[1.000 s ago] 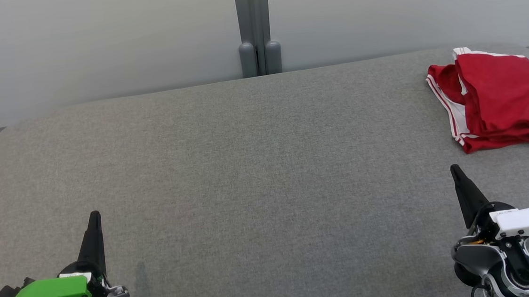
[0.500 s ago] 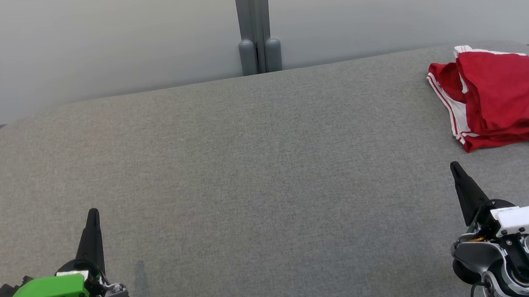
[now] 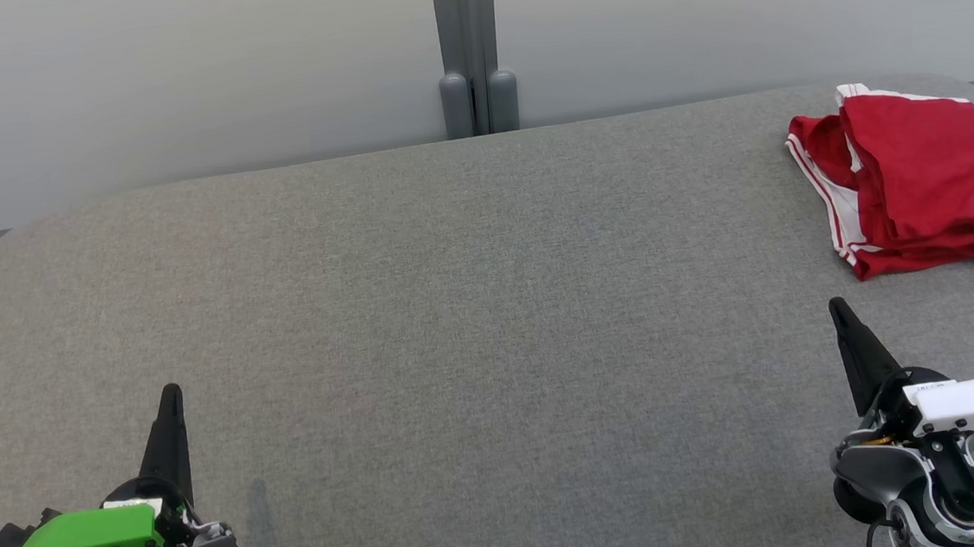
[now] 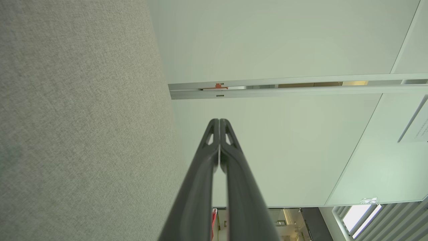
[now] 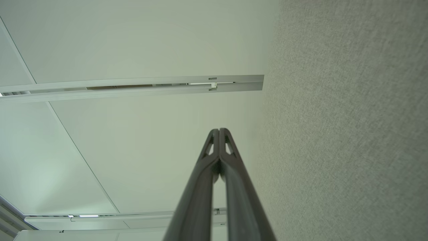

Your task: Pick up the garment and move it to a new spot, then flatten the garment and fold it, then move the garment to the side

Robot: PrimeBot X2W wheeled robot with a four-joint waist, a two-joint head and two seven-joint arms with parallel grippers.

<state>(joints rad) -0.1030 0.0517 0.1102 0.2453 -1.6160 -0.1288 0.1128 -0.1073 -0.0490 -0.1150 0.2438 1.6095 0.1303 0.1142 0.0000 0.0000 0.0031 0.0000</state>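
One garment, one table, two hands

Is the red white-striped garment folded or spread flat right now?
Folded, loosely: the red garment with white stripes lies doubled in stacked layers at the far right corner of the grey fabric table.

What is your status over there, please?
Left claw shut, empty. Right claw shut, empty. Red garment roughly folded, far right of grey table. Nothing between right claw and garment.

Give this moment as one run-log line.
garment: folded, far right on grey surface | left gripper: shut, empty | right gripper: shut, empty
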